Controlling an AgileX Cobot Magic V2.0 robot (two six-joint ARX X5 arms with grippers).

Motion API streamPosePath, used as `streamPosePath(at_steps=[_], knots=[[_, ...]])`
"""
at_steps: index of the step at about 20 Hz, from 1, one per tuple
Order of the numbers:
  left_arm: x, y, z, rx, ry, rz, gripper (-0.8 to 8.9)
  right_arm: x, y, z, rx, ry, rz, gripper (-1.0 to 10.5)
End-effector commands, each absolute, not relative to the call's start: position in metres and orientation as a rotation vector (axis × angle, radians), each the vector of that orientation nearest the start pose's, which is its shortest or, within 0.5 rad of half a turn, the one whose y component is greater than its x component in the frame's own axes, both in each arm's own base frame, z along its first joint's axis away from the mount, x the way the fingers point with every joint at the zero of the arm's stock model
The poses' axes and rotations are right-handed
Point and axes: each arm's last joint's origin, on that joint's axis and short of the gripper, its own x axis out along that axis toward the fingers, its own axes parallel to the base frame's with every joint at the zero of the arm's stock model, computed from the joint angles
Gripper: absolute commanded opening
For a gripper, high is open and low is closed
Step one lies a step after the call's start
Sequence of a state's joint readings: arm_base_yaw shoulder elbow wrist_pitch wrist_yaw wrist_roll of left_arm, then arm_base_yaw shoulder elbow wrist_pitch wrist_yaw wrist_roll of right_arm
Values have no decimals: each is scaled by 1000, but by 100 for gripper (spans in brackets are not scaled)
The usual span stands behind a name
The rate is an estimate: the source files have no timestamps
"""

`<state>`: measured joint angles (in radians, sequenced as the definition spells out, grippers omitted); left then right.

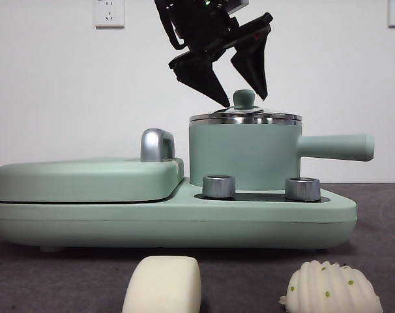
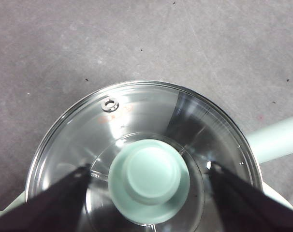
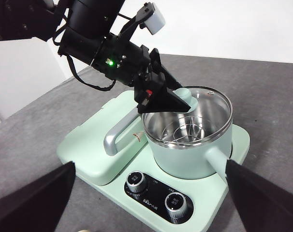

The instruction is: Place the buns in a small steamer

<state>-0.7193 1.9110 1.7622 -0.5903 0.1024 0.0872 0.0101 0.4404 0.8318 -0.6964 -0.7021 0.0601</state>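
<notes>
While the lid [image 1: 245, 118] sits closed on the steamer [image 1: 243, 156], the left tool [image 1: 240, 81] hangs right above it with its jaws spread wide, one on each side of the green knob [image 2: 149, 181] and not touching it. Seen from the left wrist, the knob lies between the two dark jaws, with the glass of the lid and its small steam hole [image 2: 110, 104] all around it. Seen from the right wrist, the left arm [image 3: 95, 41] reaches down to the steamer from beyond the griddle side, and its tool [image 3: 180, 101] is at the knob.

The steamer stands on a mint-green cooker base [image 1: 171, 218], its straight handle [image 1: 334, 147] pointing away from the flat griddle [image 1: 87, 179] that fills the other half of the base. A chrome handle [image 1: 157, 145] rises between griddle and steamer. Two steel dials [image 1: 218, 186] sit on the base just in front of the steamer.

Both buns lie on the grey bench [image 1: 54, 274], in front of the base and apart from it: the smooth loaf [image 1: 163, 285] roughly below the gap between griddle and steamer, the ridged bun [image 1: 331, 288] with green specks below the steamer's handle side. They are well apart from each other.

The right tool [image 3: 146, 203] waits away from the steamer, on the dial side of the base, jaws wide apart and holding nothing.
</notes>
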Motion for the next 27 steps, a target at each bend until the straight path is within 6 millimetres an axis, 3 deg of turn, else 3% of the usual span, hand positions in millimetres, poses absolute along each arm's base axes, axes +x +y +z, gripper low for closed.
streamPosePath(at_steps=[1, 3, 6, 11, 16, 20, 27], knots=[[327, -294, 304, 320, 688, -822, 330, 70, 19, 342, 166, 301, 695, 496], [327, -294, 303, 324, 689, -823, 329, 70, 19, 342, 166, 301, 695, 495], [328, -295, 303, 340, 682, -830, 205, 70, 19, 342, 166, 301, 695, 496], [328, -295, 303, 342, 676, -831, 78, 70, 19, 342, 166, 302, 695, 495], [329, -295, 305, 336, 665, -830, 50, 69, 19, 341, 171, 318, 694, 495], [327, -294, 330, 299, 651, -821, 30, 69, 19, 341, 174, 320, 694, 495], [319, -282, 398, 275, 561, -819, 16, 69, 19, 340, 176, 324, 695, 495]])
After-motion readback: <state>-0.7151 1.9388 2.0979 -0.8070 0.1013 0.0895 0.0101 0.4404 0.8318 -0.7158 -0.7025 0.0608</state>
